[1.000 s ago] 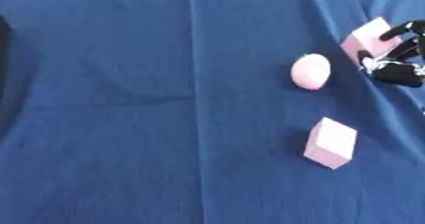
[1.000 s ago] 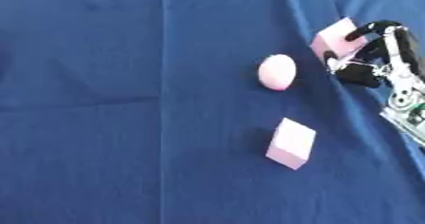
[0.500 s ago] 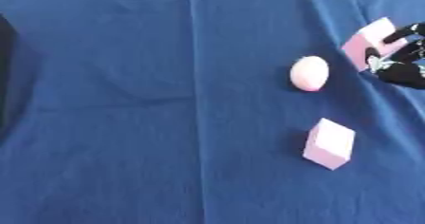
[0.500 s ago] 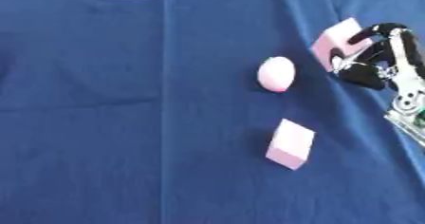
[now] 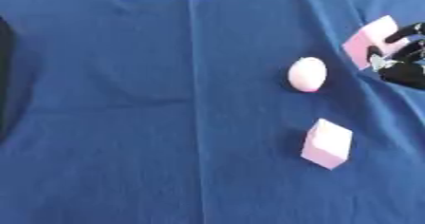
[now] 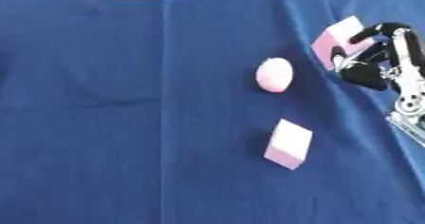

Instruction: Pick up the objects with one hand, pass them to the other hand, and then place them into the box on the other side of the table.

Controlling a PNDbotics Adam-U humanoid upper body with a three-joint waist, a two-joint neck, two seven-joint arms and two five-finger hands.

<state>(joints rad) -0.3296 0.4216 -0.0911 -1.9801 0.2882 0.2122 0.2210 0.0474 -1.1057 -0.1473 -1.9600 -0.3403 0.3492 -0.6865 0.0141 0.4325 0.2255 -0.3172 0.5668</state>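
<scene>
Two pink foam pieces lie on the blue cloth; my right hand holds a third. A pink egg shape sits right of the middle. Nearer to me, a pink block rests tilted on the cloth. A second pink block is being lifted at the far right, and my right hand is on it, with fingers curled over its top edge and the thumb against its near side. This block is held just off the cloth. My left hand shows in neither view.
A dark shape runs along the left edge of the left eye view; I cannot make out what it is. The cloth has a fold line running from far to near.
</scene>
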